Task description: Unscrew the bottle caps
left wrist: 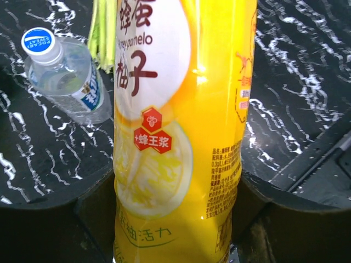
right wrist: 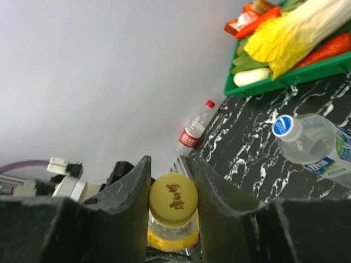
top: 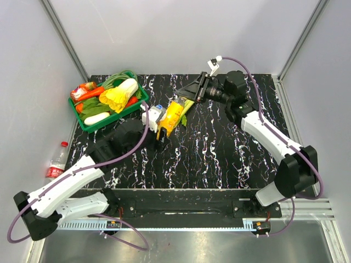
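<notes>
Left end effector [left wrist: 178, 207] clamps the juice bottle [left wrist: 181, 109], right end effector [right wrist: 172, 179] pinches its cap [right wrist: 173, 200]; no cap is off yet.

You've got a green tray [right wrist: 307, 68] w/ veg [top: 118, 97] at the desk's [top: 219, 159] far-left corner; green stalks [left wrist: 101, 33] lie nr centre.

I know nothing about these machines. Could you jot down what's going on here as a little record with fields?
Left pincer: clamped on the body of the orange-yellow plastic juice bottle
Right pincer: closed on its round yellow cap
Clear plastic bottle with pale blue label: standing on the black marbled table, capped
Clear plastic bottle with red label: lying beside the table's left edge, capped
Green plastic tray: holds vegetables
</notes>
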Controlling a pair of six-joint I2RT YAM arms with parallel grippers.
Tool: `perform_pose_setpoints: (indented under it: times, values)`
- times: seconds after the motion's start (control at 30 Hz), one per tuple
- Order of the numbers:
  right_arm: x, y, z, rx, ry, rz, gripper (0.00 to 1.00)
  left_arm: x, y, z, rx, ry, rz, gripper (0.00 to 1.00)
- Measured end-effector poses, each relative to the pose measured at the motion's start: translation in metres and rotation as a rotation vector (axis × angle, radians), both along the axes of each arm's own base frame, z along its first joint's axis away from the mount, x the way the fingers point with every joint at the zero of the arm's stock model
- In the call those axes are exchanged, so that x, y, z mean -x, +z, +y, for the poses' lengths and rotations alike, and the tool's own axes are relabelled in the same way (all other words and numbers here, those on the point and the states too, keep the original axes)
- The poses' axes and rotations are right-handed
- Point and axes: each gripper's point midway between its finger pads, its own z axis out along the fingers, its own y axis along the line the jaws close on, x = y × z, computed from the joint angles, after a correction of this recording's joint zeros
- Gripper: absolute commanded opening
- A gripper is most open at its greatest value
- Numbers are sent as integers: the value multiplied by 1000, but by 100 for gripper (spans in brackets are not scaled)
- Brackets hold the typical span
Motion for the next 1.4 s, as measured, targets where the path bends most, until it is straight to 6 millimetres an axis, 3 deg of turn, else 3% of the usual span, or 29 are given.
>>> perform_pose_setpoints:
  times: [0.4, 0.77, 1.0, 1.07, 1.13, 1.23, 1.3, 1.4]
  values:
    - [38, 54, -11, -127, 109, -221, 0, 22, 30, -26, 318, -256, 50, 14]
    - [100, 116, -30, -262, 239, -563, 0, 62, 70, -57, 553, -618, 109, 11]
    - [122, 130, -37, -305, 298, -661, 0, 76, 79, -64, 595, -744, 131, 11]
    - [123, 130, -37, -307, 300, -658, 11, 77, 79, -64, 593, -746, 134, 11]
    - [121, 128, -37, -307, 296, -651, 44, 76, 76, -64, 583, -740, 133, 11]
    - [116, 123, -39, -306, 285, -614, 79, 71, 71, -63, 560, -714, 128, 11]
    - [111, 120, -42, -309, 268, -582, 92, 66, 65, -61, 535, -676, 128, 11]
    - [100, 121, -50, -313, 213, -545, 100, 59, 55, -58, 497, -624, 129, 11]
